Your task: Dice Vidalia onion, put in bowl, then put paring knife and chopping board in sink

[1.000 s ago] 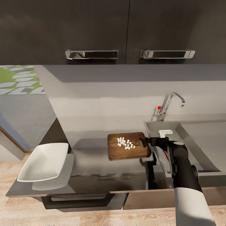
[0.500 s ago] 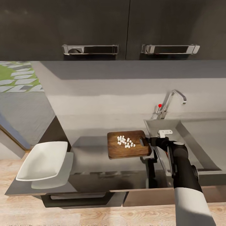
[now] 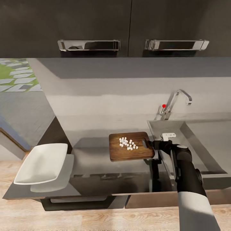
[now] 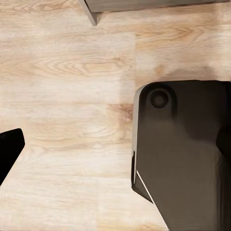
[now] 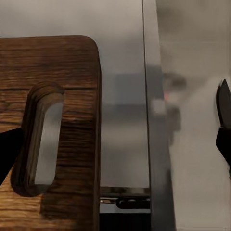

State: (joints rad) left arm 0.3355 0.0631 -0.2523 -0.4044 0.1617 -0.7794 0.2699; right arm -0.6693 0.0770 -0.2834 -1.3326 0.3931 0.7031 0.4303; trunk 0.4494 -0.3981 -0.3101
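Note:
The dark wooden chopping board (image 3: 130, 153) lies on the grey countertop (image 3: 93, 160), just left of the sink (image 3: 205, 141). Several small pale onion pieces (image 3: 128, 144) are heaped in its middle. My right gripper (image 3: 153, 144) is at the board's slot-handle end. In the right wrist view the gripper (image 5: 117, 137) is open, its fingers wide apart. One fingertip (image 5: 8, 154) is over the board (image 5: 72, 62) beside the slot (image 5: 41, 139), the other is over the steel sink side (image 5: 197, 144). The white bowl (image 3: 41, 163) stands empty at the counter's left end. The paring knife's blade shows at the right edge of the right wrist view.
A curved chrome faucet (image 3: 175, 99) with a red dot rises behind the sink. Dark upper cabinets (image 3: 128, 25) hang overhead. My left gripper (image 4: 115, 147) hangs low over the wood floor (image 4: 72, 72) beside a dark part of the robot (image 4: 183, 154).
The whole picture has shifted: counter, sink and faucet sit slightly higher and the cabinet handles wider apart, so the camera moved. The arm, board and onion pieces keep their relation.

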